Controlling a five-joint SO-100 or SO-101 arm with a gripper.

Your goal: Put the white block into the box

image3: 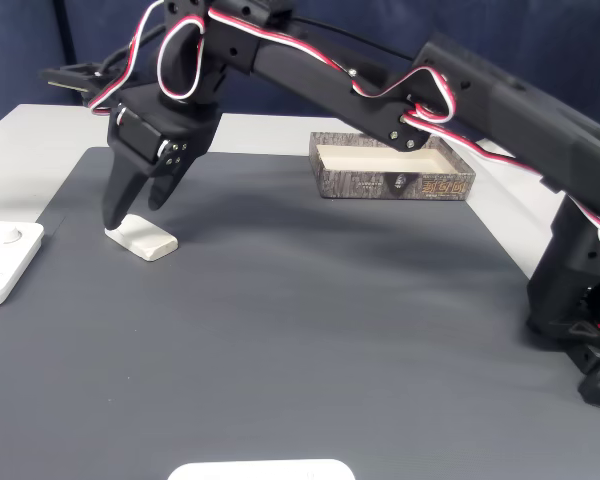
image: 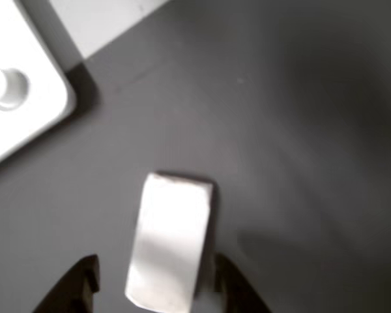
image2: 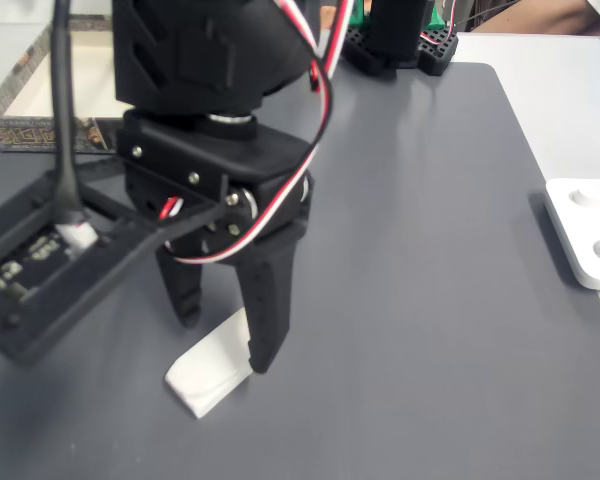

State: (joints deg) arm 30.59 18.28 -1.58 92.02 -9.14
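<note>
White in colour, the white block [image3: 141, 239] is laid flat on the dark grey mat [image3: 310, 330], well apart from the box [image3: 392, 168], which is seen at about two o'clock from the block in a fixed view. The gripper [image2: 223, 345] is lowered over the block with its fingers spread; one finger is placed on each side of the block's near end [image: 168, 244], and no clamping is evident. In the other view, the black fingertips [image: 78, 287] are seen at six o'clock, with the block between them. A white plate [image: 16, 85] with a round recess is located at ten o'clock from the block in that view.
</note>
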